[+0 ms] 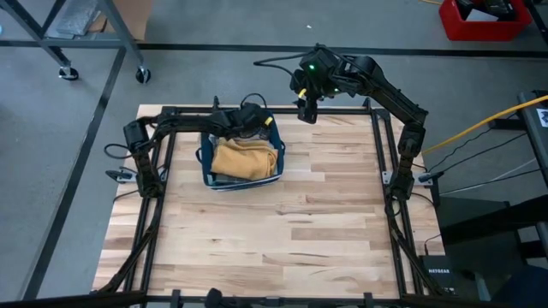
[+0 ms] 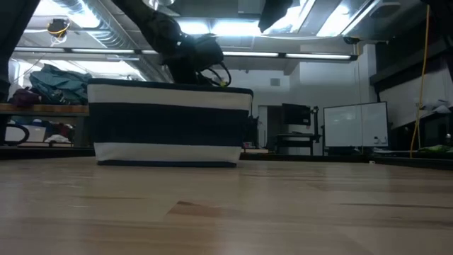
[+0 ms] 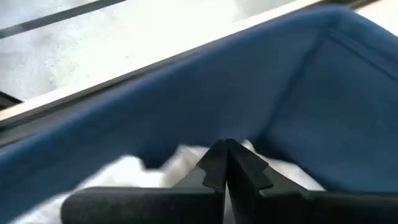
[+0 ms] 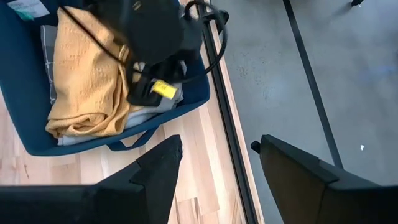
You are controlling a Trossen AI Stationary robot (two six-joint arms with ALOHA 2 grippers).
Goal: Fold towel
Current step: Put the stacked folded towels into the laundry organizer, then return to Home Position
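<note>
A blue basket (image 1: 205,162), navy and white striped on the outside (image 2: 170,124), stands on the wooden table at the far left. A folded yellow towel (image 1: 247,159) lies on top of paler cloth in it. My left gripper (image 3: 227,152) is shut and slants down into the basket's far end, its tips just over a white cloth (image 3: 186,163) by the blue inner wall (image 3: 261,81). My right gripper (image 4: 217,163) hangs open, high over the table's far edge to the right of the basket, with nothing between its fingers. My left gripper points its shut fingertips (image 3: 217,163) slanting down at the white cloth in the basket. Whether they touch the cloth I cannot tell. Nothing is pinched between them.
The black frame rail (image 1: 377,145) runs along the table's edges. Bare wood (image 1: 282,231) stretches from the basket to the near edge. My left arm's wrist and cables (image 4: 155,31) hang over the basket's far end. A red box (image 1: 484,19) sits on the floor beyond.
</note>
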